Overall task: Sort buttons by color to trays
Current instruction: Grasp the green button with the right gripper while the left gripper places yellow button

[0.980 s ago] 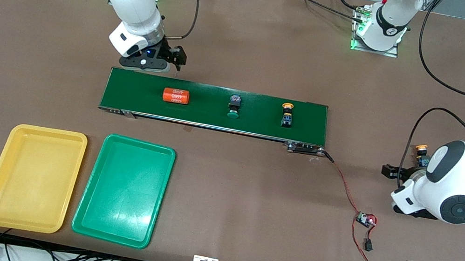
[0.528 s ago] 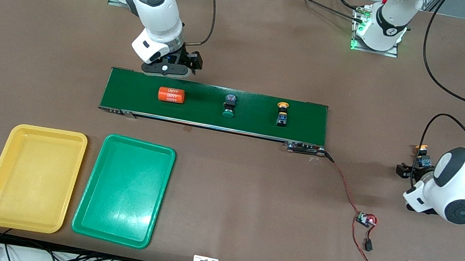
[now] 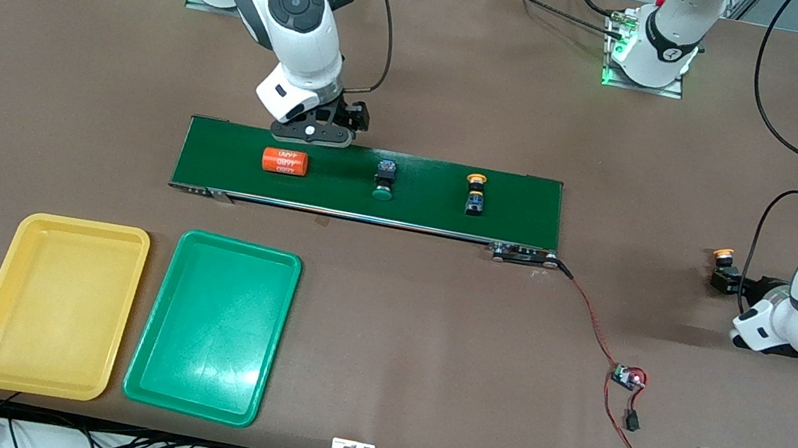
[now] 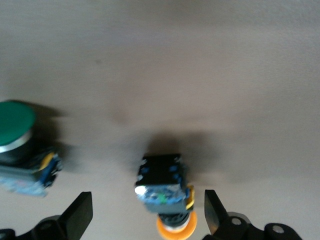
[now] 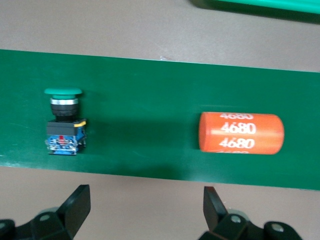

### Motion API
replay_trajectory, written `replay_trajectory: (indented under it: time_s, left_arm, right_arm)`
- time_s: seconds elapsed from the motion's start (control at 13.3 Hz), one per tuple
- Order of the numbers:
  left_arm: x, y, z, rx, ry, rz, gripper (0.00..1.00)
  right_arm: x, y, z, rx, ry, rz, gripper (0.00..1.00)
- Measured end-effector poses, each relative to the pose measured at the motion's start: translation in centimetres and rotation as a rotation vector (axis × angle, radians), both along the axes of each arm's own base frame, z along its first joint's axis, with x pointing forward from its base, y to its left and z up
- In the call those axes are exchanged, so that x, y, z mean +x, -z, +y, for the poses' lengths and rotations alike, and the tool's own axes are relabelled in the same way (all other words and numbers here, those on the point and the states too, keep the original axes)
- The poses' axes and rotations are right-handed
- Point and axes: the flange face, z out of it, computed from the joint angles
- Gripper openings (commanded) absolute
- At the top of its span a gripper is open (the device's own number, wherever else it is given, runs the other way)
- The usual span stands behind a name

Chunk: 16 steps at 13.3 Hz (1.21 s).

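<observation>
A: Btns on the belt?
B: Two. Green-cap btn (image 3: 384, 179) lies on its side mid-belt, cap toward front cam. Yellow-cap btn (image 3: 475, 192) nearer left arm's end, also on its side, cap away from front cam.
A: Others?
B: Off-belt yellow-cap btn (image 4: 165, 192) on bare table at left arm's end; second green-cap btn (image 4: 20, 145) just beside it.
A: Trays?
B: Yellow tray (image 3: 7, 288) and green tray (image 3: 284, 326) side by side, nearer front cam than the belt, both empty.

A long dark-green conveyor belt (image 3: 436, 198) lies across the middle of the brown bench (image 3: 425, 358). An orange cylinder (image 3: 284, 162) with white print lies on its side on the belt, toward the right arm's end. A red-and-black cable (image 3: 593, 321) runs from the belt's other end to a small circuit board (image 3: 627, 377) on the bench.
</observation>
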Motion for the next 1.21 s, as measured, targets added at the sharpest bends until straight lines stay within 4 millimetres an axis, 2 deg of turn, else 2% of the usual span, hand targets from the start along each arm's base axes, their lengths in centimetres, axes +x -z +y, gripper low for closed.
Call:
replay_trajectory:
  time_s: [0.15,0.3,0.38,0.53,0.75,0.98,1.21]
  left_arm:
    - [-0.6,0.9,-0.3,-0.022,0.002,-0.014,0.56]
    - [-0.9,0.9,-0.4,-0.036,-0.001,-0.016,0.25]
    - [-0.8,0.8,-0.4,-0.038,-0.002,-0.02,0.19]
    - [-0.5,0.3,-0.6,-0.042,0.002,-0.033,0.18]
    - [0.7,-1.4,-2.9,-0.068,0.032,-0.071,0.18]
    - [2.5,-5.0,-5.4,-0.081,0.065,-0.117,0.17]
    - [4.1,-9.4,-6.5,-0.088,0.069,-0.136,0.17]
  right_arm:
    - [0.4,0.5,0.6,-0.005,0.021,-0.002,1.0]
    - [0.3,1.2,1.7,-0.015,0.04,-0.005,1.0]
    - [0.3,1.6,2.1,-0.016,0.051,-0.001,1.0]
    - [0.5,2.4,2.4,-0.019,0.061,0.01,1.0]
    - [0.7,3.0,2.6,-0.016,0.072,0.018,1.0]
    - [1.1,3.5,3.4,-0.015,0.094,0.02,1.0]
    - [1.0,4.7,4.1,-0.024,0.083,0.021,1.0]
